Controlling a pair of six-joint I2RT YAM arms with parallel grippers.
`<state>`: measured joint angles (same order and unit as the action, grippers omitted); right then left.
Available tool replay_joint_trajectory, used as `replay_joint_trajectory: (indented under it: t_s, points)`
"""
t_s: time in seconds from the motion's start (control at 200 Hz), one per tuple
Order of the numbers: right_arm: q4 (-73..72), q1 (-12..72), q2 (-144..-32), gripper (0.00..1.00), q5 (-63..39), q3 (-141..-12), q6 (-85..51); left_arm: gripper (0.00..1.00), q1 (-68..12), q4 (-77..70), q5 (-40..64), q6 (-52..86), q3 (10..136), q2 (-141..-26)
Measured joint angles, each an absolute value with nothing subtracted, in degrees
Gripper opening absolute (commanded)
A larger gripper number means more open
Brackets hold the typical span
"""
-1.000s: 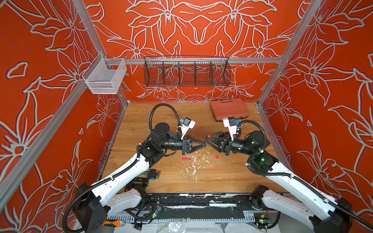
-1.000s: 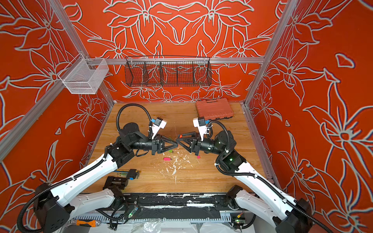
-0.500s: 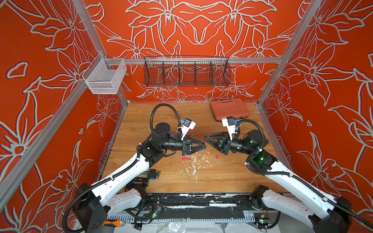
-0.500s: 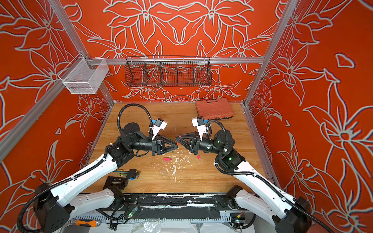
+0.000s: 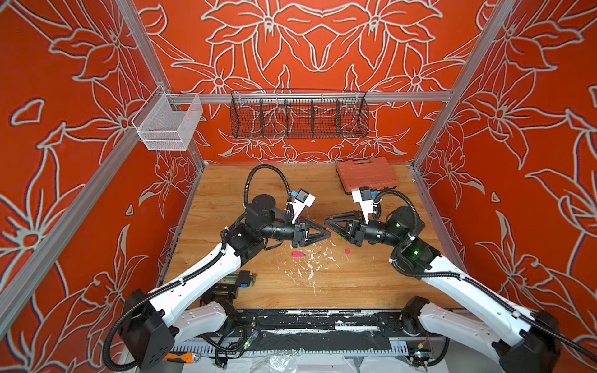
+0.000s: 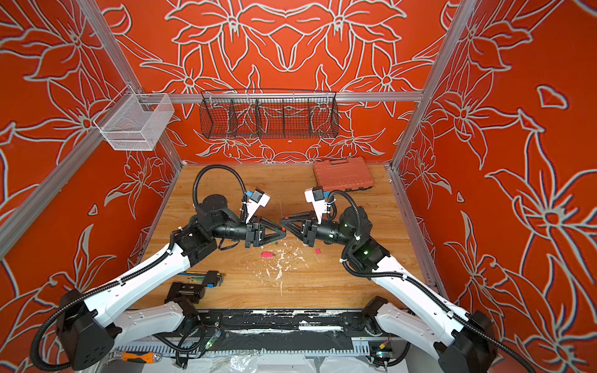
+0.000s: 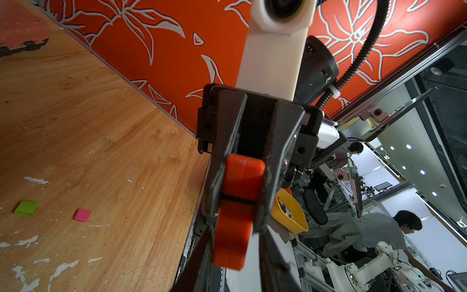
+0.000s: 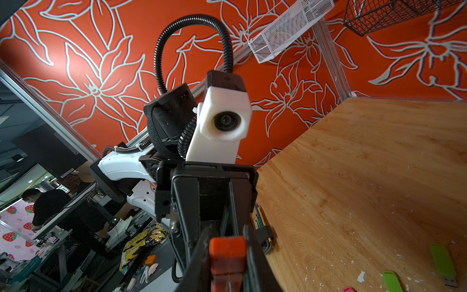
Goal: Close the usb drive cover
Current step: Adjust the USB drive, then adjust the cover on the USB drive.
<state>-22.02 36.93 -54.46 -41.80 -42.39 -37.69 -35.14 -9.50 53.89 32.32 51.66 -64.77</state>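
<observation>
My two grippers meet tip to tip in the air above the middle of the table [image 5: 258,200]. The orange usb drive [image 7: 240,177] sits between them, clear of the wood. In both top views only a speck of orange shows where the tips meet.

My right gripper [image 5: 326,222] is closed down narrow, its fingers [image 7: 223,141] pressed flat against both sides of the half toward the right edge. My left gripper [image 5: 328,230] stands about as narrow, its fingers [image 7: 199,268] on either side of the half toward the left edge. A sliver of light shows along one of them in the left wrist view, so I cannot tell whether it presses that half or only brackets it.

A thin dark seam crosses the orange body between the two halves, which lie in one line. I cannot tell which half is the cover.

Below, toward the front edge, a pink usb drive [image 5: 298,254] lies with its metal plug bare. A small pink cap [image 5: 347,251] sits apart from it toward the right edge. A green cap [image 7: 26,207] lies near the pink cap, and a green usb drive [image 8: 443,260], plug bare, lies near that. White flecks mark the wood around them.

A red-brown tool case [image 5: 366,174] rests in the far right corner, and a set of hex keys [image 5: 244,277] lies near the front left corner.
</observation>
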Motion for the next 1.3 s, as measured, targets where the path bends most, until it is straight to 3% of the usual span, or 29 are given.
replay_joint_trajectory:
  t_s: [0.125,0.21,0.28,0.4,0.706,1.301]
  points:
    - [-21.4,37.3,-54.2,0.09,-41.5,-42.4,-37.6,0.10,-35.1,-9.5,54.1,32.2,52.0,-65.4]
    - [-21.2,37.3,-53.9,0.30,-40.9,-42.4,-38.0,0.00,-35.2,-9.5,54.3,31.0,52.5,-65.8]
    - [-20.7,37.4,-53.4,0.50,-40.6,-42.3,-37.1,0.00,-35.2,-9.5,54.2,31.1,52.8,-66.0]
    - [-19.3,37.5,-51.5,0.61,-39.2,-42.0,-36.3,0.00,-35.2,-9.5,54.3,31.2,52.9,-66.1]
    - [-17.6,34.6,-49.3,0.60,-39.0,-42.7,-34.3,0.00,-35.2,-9.4,54.3,31.3,52.4,-66.1]
    - [-15.5,34.5,-54.3,0.42,-41.4,-47.2,-31.9,0.00,-35.3,-9.4,54.3,31.3,52.4,-66.0]
